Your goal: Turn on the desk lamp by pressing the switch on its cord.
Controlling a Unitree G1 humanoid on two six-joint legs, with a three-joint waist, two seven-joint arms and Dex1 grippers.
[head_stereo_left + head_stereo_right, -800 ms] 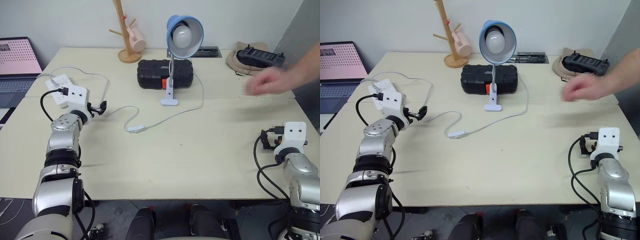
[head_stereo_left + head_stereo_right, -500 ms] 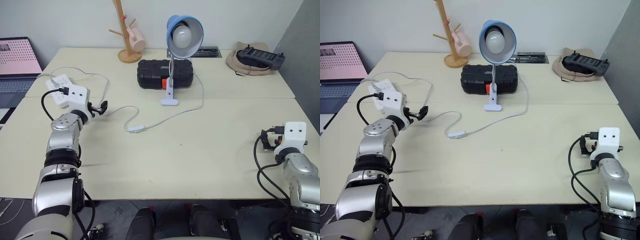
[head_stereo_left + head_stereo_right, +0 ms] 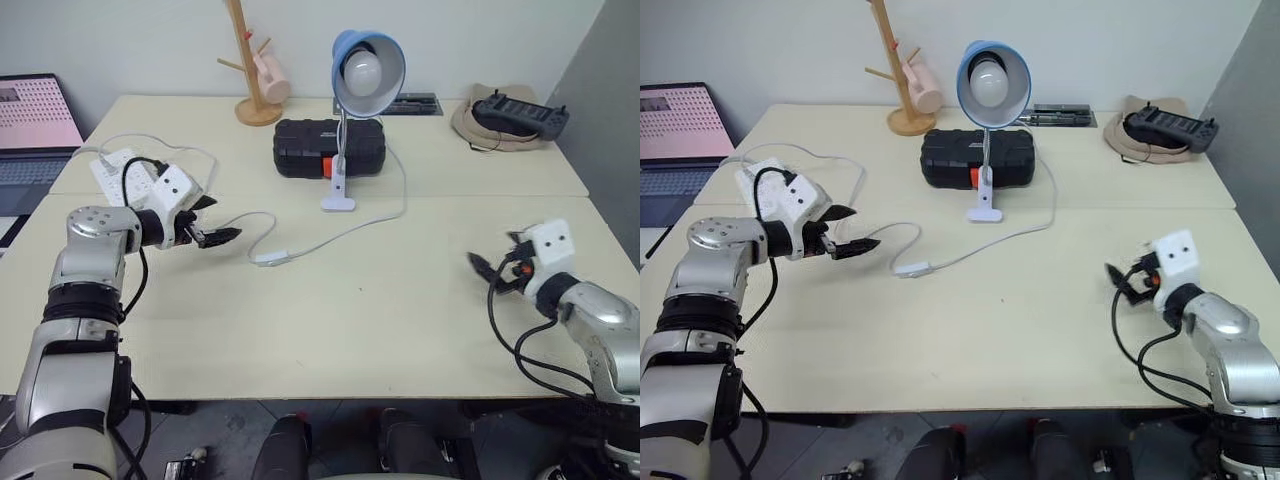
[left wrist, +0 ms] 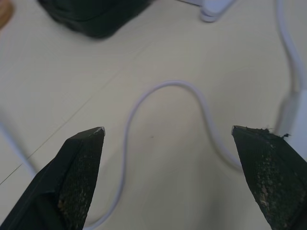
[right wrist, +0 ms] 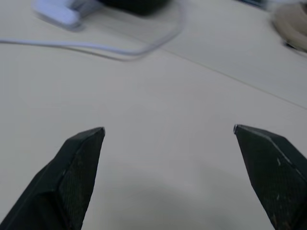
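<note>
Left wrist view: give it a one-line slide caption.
Open left hand hovering above a looping thin white cord on the beige table.

The two head cameras are looking forward and down from above the counter, taking in both arms and the desk lamp at the far side; they are sharing almost the same scene, slightly offset sideways. The left wrist camera is sitting close over the counter, looking along the left hand at a loop of the cord just ahead of it. The right wrist camera is looking along the right hand across bare counter toward the lamp's base, well ahead.
</note>
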